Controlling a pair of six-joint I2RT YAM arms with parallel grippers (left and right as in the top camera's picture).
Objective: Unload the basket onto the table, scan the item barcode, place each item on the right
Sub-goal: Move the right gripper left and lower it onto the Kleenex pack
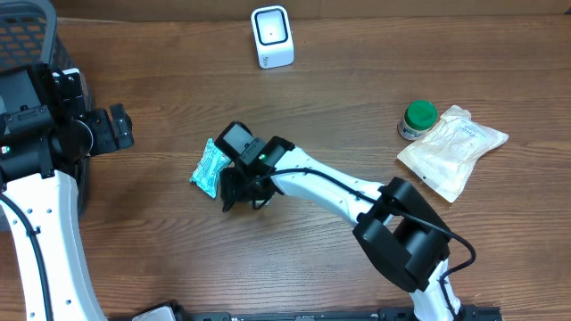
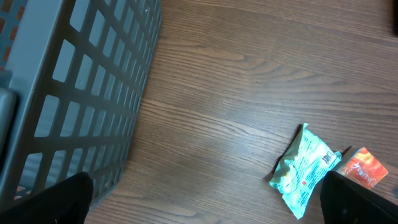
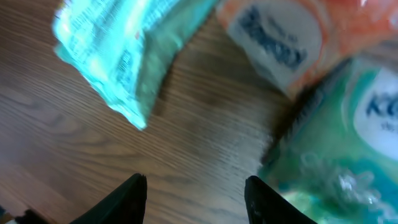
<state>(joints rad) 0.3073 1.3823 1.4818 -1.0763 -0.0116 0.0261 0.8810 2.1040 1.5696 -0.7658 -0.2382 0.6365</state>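
**Ann:** Overhead, starting at the left edge of the table [image 1: 357, 80], what is there?

**Ben:** The left gripper [image 1: 120, 127], beside the basket [image 1: 27, 36]. Its fingers are spread wide and hold nothing.

**Ann:** And the thing to scan?

**Ben:** The teal packet [image 1: 207, 167] lies near the table's middle. Its long side runs from the far edge toward the near edge.

**Ann:** Which arm is closer?

**Ben:** The right gripper [image 1: 239, 189]. It hangs just right of the packet, fingers apart with only bare wood between them. An orange packet [image 2: 360, 169] lies close by. I think it must go a little left to grab. The scanner [image 1: 272, 36] stands by the far edge.
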